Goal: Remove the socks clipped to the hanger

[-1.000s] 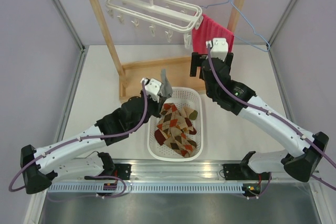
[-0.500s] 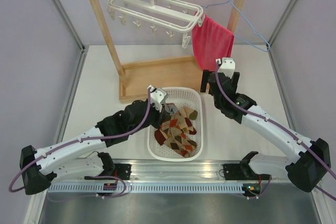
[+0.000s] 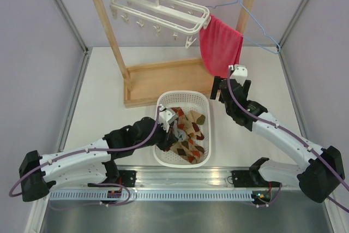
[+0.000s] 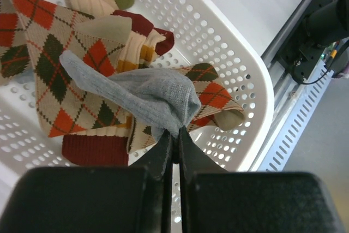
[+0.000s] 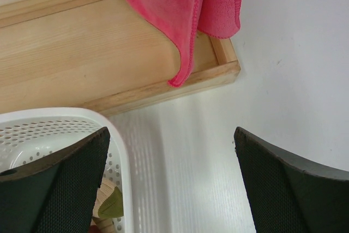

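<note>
- My left fingers (image 4: pixel 175 139) are clenched on a fold of the grey sock (image 4: pixel 147 94), low over the near half of the white basket (image 4: pixel 256 96).
- The grey sock drapes from that pinch down onto the pile beneath it.
- Under it in the basket lie the argyle socks (image 4: pixel 65 80) in brown, red and cream, and beside them a striped sock (image 4: pixel 139 47). They overlap in a loose heap.
- The basket stands on the tabletop (image 3: pixel 109 80), between my two arms and just near of the wooden rack (image 3: pixel 163 80).
- My right fingers (image 5: pixel 170 135) are spread wide with nothing between them, over bare tabletop just right of the basket's far right corner.
- Past them is the right end of the rack's wooden base, with the bottom of the pinkish-red towel (image 5: pixel 174 4) hanging over it.
- Farthest off, the white hanger (image 3: pixel 163 12) hangs by its hook from the rack's top rail, tilted down to the right, its little clips (image 3: pixel 158 28) dangling.
- The towel hangs against the hanger's right end; I cannot tell what holds it.
</note>
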